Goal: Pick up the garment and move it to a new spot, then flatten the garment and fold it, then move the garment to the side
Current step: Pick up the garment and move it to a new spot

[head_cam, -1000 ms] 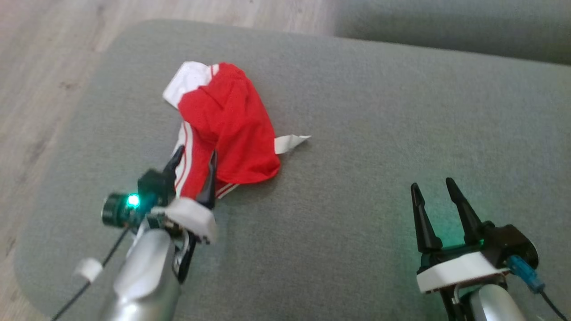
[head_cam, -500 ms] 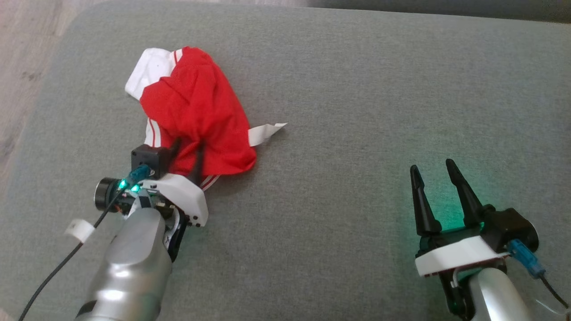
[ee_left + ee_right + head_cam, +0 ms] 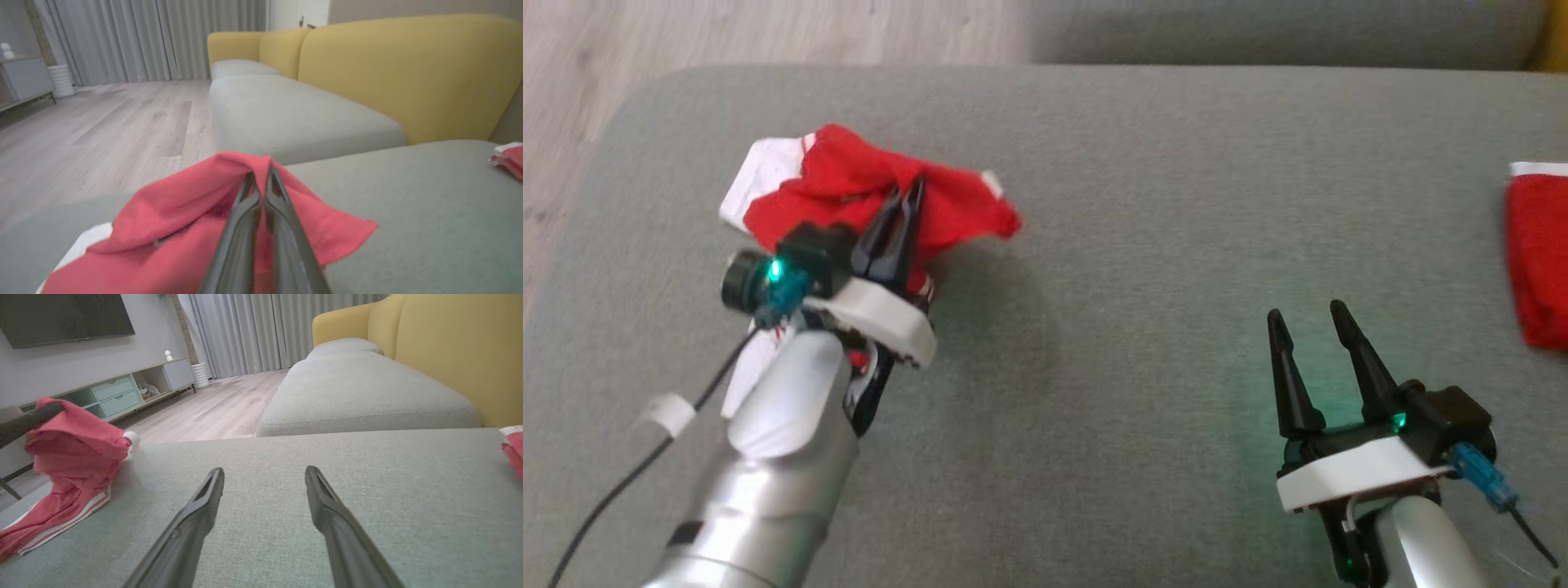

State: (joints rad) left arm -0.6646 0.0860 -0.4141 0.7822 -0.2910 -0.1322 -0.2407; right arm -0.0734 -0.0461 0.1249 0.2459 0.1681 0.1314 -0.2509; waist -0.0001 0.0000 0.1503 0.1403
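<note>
Garment (image 3: 841,175) pinched in left tool (image 3: 908,189) | right tool (image 3: 1304,310) spread | right wrist view — striped hem (image 3: 65,522) touching cushion (image 3: 261,457)

Home living room: sofa (image 3: 449,355), curtains (image 3: 253,330), TV (image 3: 61,314)

Soft even daylight; head view blurry; wrist views wide-angle, edges stretched.

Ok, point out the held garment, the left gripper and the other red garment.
held garment (image 3: 841,171), head view, bunched red cloth
left gripper (image 3: 260,175), left wrist view, between shut fingertips
other red garment (image 3: 1539,261), head view, red middle
</note>
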